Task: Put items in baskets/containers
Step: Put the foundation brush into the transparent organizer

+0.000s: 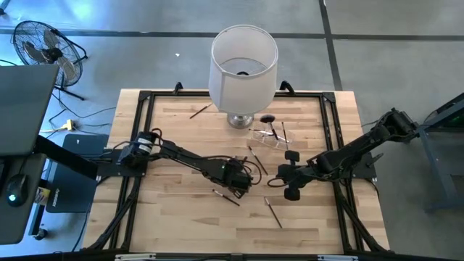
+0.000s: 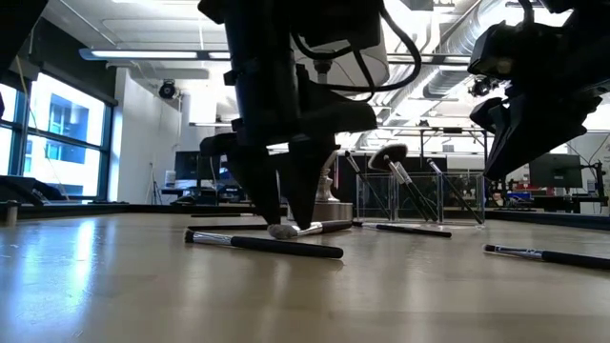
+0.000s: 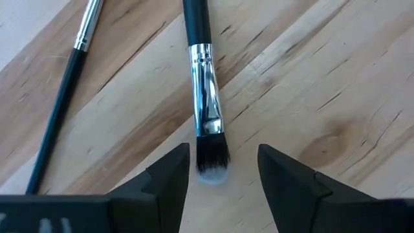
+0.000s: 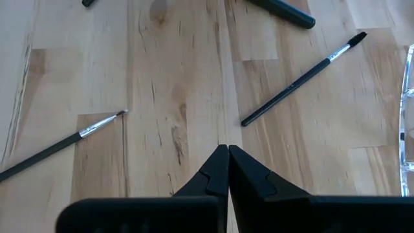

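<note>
Up high, you see the left gripper (image 1: 239, 179) low over mid-desk (image 1: 181, 225), right gripper (image 1: 284, 174) nearby, clear holder (image 1: 270, 138) by the lampshade (image 1: 243, 65). Left wrist: fingers (image 3: 169, 176) apart around a brush (image 3: 206, 110) tip. Right wrist: fingers (image 4: 217, 169) together, empty.

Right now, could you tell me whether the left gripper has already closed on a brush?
No: the left gripper is open, its fingers either side of the brush, which lies on the table.
</note>
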### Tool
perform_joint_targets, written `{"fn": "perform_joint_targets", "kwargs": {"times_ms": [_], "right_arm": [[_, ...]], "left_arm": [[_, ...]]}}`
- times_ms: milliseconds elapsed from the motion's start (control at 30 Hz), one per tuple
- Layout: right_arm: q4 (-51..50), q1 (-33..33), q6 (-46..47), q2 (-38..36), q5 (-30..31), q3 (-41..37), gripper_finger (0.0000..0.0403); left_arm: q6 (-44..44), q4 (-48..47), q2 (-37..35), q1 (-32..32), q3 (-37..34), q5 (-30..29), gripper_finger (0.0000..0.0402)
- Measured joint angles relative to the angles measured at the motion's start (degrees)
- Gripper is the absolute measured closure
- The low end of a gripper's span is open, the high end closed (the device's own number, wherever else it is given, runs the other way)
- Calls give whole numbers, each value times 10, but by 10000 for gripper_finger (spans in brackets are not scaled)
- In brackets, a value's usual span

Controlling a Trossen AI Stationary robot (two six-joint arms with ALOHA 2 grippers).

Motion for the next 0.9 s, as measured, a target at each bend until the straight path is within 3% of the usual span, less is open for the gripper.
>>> {"fn": "perform_joint_targets", "kwargs": {"times_ms": [233, 433, 667, 900], "right_arm": [[1, 0, 0, 0, 2, 0, 398], [4, 0, -2, 0, 2, 0, 401], [8, 0, -45, 0, 9, 0, 394], [32, 2, -228, 0, 76, 0, 367]], "left_arm": [[0, 11, 17, 3, 2, 23, 301], [22, 8, 22, 7, 2, 87, 388], [57, 1, 1, 4, -2, 115, 398], [103, 10, -30, 13, 1, 207, 400]]}}
